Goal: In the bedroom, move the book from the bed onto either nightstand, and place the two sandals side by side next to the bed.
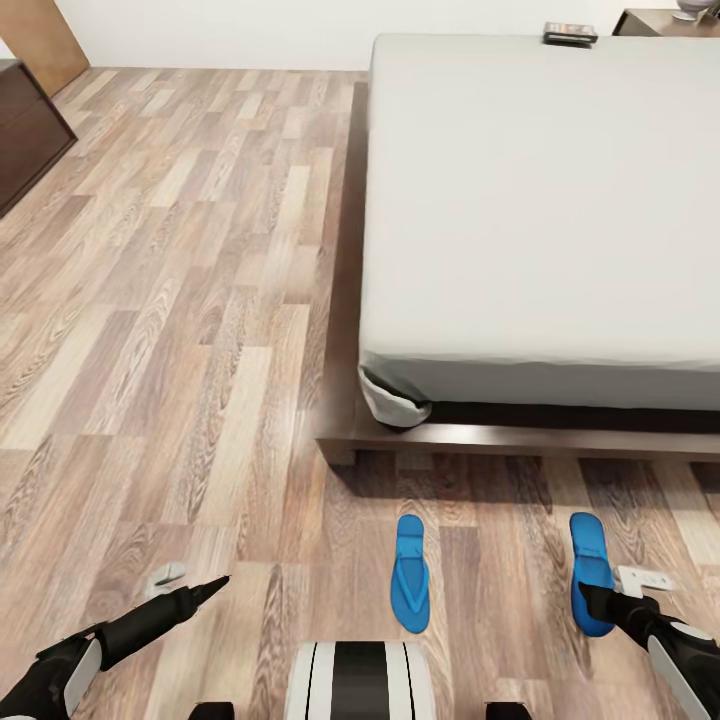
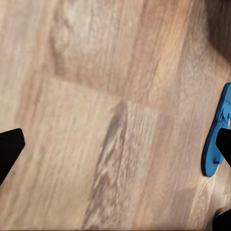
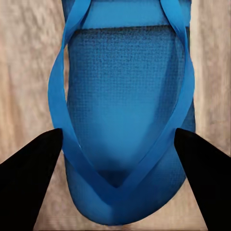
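Note:
Two bright blue sandals are at the foot of the bed [image 1: 440,437], apart from each other: one [image 1: 410,577] on the wood floor in the middle, the other [image 1: 589,560] to the right. My right gripper [image 1: 603,603] holds the right sandal [image 3: 125,110], with a dark finger [image 3: 29,180] on each side of its toe end. Over bare floor to the left, my left gripper [image 1: 205,590] is open, and the middle sandal [image 2: 216,139] sits at the edge of its wrist view. The book [image 1: 570,33] rests at the far end of the mattress. A nightstand [image 1: 660,22] stands beyond it.
A long dark-brown cabinet [image 1: 25,130] stands against the far left wall. The bed frame's corner [image 1: 338,445] juts out ahead of me. Open plank floor [image 1: 180,300] stretches along the bed's left side. My own base [image 1: 360,682] is at the bottom.

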### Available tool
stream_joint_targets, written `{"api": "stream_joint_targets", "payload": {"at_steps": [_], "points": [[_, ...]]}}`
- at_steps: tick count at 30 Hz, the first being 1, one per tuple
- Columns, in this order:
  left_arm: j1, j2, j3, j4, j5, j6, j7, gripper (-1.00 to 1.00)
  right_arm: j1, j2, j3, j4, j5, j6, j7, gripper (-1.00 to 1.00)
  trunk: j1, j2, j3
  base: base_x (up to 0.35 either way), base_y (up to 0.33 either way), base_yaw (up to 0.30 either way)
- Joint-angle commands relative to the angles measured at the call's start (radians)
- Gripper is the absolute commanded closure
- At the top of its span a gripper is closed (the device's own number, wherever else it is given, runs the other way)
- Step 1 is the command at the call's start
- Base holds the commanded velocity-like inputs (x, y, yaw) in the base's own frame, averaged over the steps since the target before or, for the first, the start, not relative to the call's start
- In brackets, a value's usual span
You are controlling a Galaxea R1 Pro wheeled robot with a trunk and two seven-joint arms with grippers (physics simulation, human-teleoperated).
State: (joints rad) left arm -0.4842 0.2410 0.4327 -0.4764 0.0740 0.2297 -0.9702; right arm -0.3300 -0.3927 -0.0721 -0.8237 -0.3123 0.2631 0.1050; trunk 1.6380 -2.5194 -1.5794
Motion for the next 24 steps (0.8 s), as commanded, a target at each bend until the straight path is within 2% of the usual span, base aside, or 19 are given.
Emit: {"api": "stream_joint_targets", "payload": {"at_steps": [1,24], "points": [[-0.001,0.000,0.002,0.001,0.006,0.010,-0.003,-1.00,0.000,0.000,-0.003,-0.002,-0.005,0.007,0.004,1.00,0.000,0.000,-0.001,0.000,0.315,0.000],[-0.001,-0.001,0.001,0.001,0.004,0.010,0.001,-1.00,0.000,0.000,-0.003,-0.003,-0.005,0.007,0.005,1.00,0.000,0.000,-0.001,0.000,0.315,0.000]]}}
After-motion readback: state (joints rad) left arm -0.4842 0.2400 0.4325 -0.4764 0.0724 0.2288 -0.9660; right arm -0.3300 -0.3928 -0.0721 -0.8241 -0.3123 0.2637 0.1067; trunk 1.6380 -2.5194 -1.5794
